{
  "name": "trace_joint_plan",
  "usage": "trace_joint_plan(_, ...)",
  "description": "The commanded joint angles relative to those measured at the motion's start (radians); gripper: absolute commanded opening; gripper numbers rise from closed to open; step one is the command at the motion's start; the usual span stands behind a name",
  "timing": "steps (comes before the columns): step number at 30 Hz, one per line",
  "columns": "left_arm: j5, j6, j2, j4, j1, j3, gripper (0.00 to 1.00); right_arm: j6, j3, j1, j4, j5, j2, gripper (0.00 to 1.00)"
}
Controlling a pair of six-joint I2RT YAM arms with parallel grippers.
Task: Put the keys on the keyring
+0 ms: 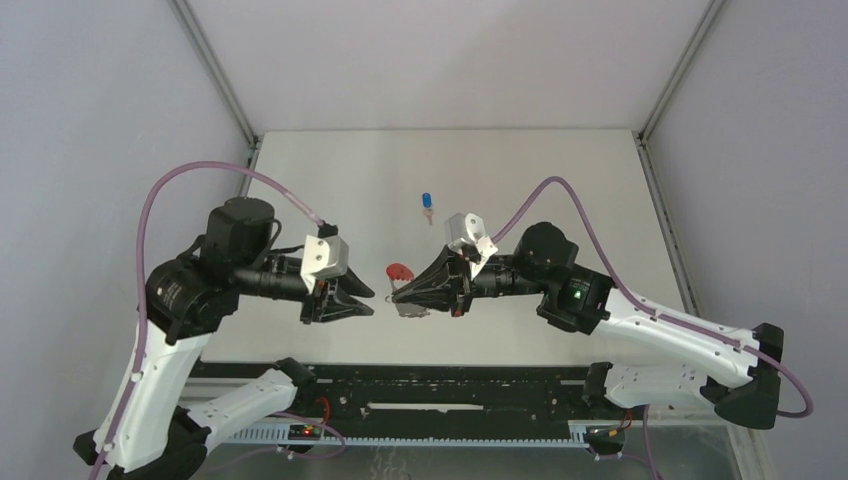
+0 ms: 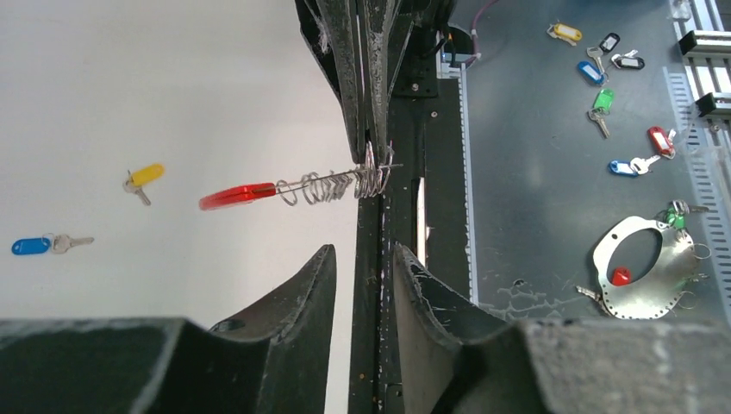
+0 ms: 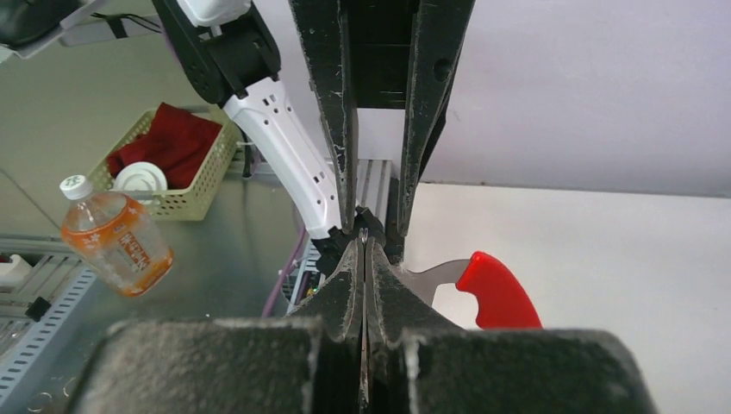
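Observation:
The keyring hangs in the air: a red handle on a flat metal plate with a row of grey metal rings (image 2: 340, 184). My right gripper (image 1: 397, 297) is shut on the last ring, and its fingers (image 2: 358, 86) come down from the top of the left wrist view. The red handle also shows in the top view (image 1: 398, 270) and the right wrist view (image 3: 496, 289). My left gripper (image 2: 362, 250) is open and empty, facing the ring a short way off. The blue key (image 1: 427, 203) and the yellow key (image 2: 142, 178) lie on the table beyond. The yellow key is hidden in the top view.
Several spare tagged keys (image 2: 603, 95) and a holed metal plate (image 2: 642, 267) lie on the grey bench off the table's near edge. A drink bottle (image 3: 116, 241) and a basket with red cloth (image 3: 172, 164) stand beside the table.

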Motion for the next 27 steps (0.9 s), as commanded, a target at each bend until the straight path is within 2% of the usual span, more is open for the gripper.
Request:
trace_joint_plan(1,0.048,0.008,-0.008,0.052,-0.009,0.024,0.35,0.035,0.035,0.003,0.108,-0.053,0.009,0.0)
trace_joint_plan(10,0.053,-0.089,-0.013,0.139,-0.019,-0.019,0.32,0.046,0.035,0.004,0.169,0.041,0.045,0.0)
trace_joint_plan(18,0.047,-0.1,-0.018,0.142,-0.021,-0.04,0.28,0.051,0.036,0.019,0.194,0.08,0.056,0.0)
trace_joint_plan(27,-0.023,-0.14,-0.003,0.165,-0.022,-0.03,0.14,0.056,0.03,0.038,0.213,0.099,0.067,0.0)
